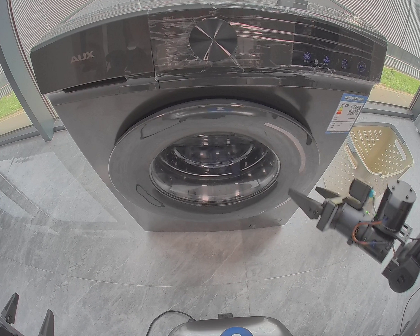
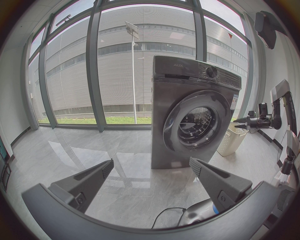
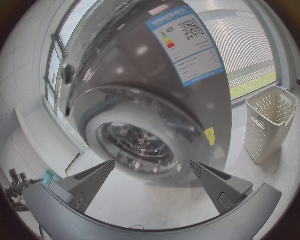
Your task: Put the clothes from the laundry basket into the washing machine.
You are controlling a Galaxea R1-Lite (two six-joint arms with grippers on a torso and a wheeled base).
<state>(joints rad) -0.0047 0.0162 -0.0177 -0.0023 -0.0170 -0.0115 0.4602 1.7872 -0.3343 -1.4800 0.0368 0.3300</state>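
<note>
washing machine [image 1: 208,107] door [image 1: 214,168] shut. laundry basket [image 1: 379,155] on floor just beside machine's right side. right gripper [image 1: 307,193] near door, fingers wide. left gripper [image 1: 31,306] fingers wide.

The washer [image 1: 213,129], a grey front-loader, stands upright with its round glass door shut, just ahead of my right fingers [image 1: 305,203]. The basket [image 1: 383,146], cream perforated plastic, stands upright on the floor beyond them, beside the washer.

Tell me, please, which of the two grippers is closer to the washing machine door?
The right gripper: it hangs raised just right of the door, while the left gripper sits low and far back.
</note>
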